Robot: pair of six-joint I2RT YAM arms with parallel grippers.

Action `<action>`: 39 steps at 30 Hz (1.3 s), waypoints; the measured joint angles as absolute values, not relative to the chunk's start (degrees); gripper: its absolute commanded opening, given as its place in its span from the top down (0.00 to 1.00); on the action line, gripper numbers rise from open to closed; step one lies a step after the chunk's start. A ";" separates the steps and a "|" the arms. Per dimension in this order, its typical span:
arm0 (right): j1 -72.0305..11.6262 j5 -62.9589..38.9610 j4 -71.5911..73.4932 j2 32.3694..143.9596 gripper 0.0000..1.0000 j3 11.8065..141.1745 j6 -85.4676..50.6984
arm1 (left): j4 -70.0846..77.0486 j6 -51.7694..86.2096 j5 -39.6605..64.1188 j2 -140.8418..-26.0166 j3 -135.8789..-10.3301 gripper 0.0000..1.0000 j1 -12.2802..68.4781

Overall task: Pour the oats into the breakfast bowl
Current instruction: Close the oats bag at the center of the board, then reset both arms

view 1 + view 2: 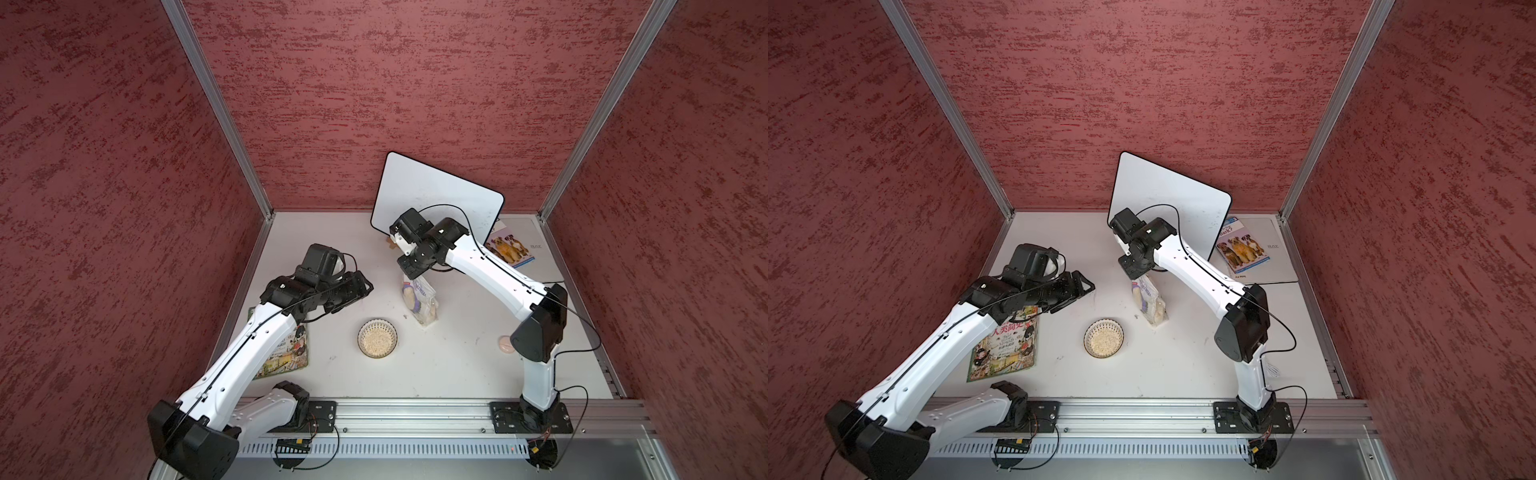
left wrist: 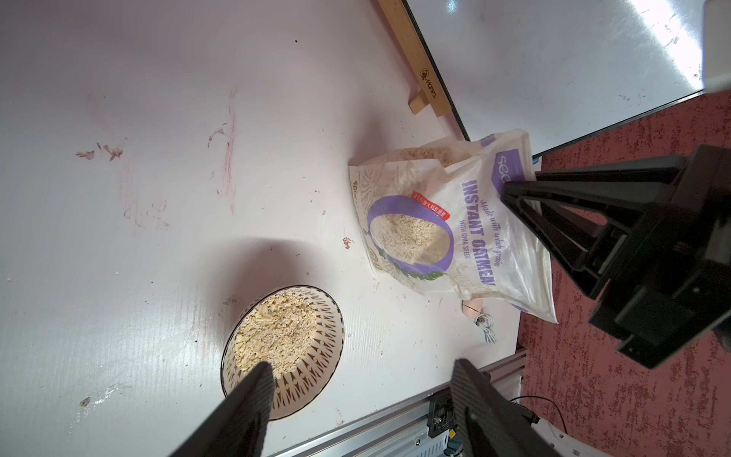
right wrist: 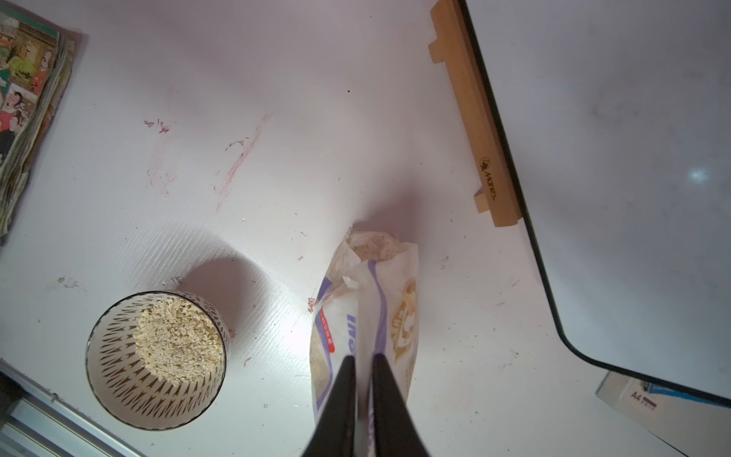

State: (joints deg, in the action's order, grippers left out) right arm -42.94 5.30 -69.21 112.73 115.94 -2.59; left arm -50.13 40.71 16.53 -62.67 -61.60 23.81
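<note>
The breakfast bowl [image 1: 377, 338] [image 1: 1103, 338] stands mid-table with a heap of pale oats [image 2: 277, 332] [image 3: 178, 340] inside. To its right and farther back stands the oats pouch [image 1: 419, 301] [image 1: 1152, 303] [image 2: 443, 229], upright on the table. My right gripper [image 3: 364, 357] [image 1: 409, 270] is over the pouch's top edge, with its fingers [image 3: 344, 387] a narrow gap apart on either side of that edge. Left of the bowl my left gripper [image 2: 362, 366] [image 1: 357, 286] hovers wide open and empty.
A whiteboard [image 1: 436, 195] on a wooden stand [image 2: 415, 51] leans at the back. A magazine [image 1: 1005, 345] lies under the left arm. A dog book [image 1: 1241, 245] sits on a grey mat [image 1: 1275, 257] at back right. A pinkish disc [image 1: 505, 344] lies by the right arm.
</note>
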 measured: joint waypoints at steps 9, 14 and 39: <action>-42.94 5.32 -68.95 114.69 0.80 118.52 -2.61 | -50.13 41.36 16.51 -62.28 -61.60 0.26 23.81; -42.89 5.41 -68.88 116.46 0.88 119.31 -2.57 | -50.13 41.58 16.49 -62.17 -61.60 0.26 23.86; -42.15 5.32 -60.23 97.34 0.01 104.62 -7.66 | -47.51 38.44 8.25 -56.88 -60.58 0.00 25.08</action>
State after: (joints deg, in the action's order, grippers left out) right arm -42.15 5.32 -60.23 97.34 104.62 -7.66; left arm -47.51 38.44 8.25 -56.88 -60.58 25.08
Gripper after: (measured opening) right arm 0.985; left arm 0.996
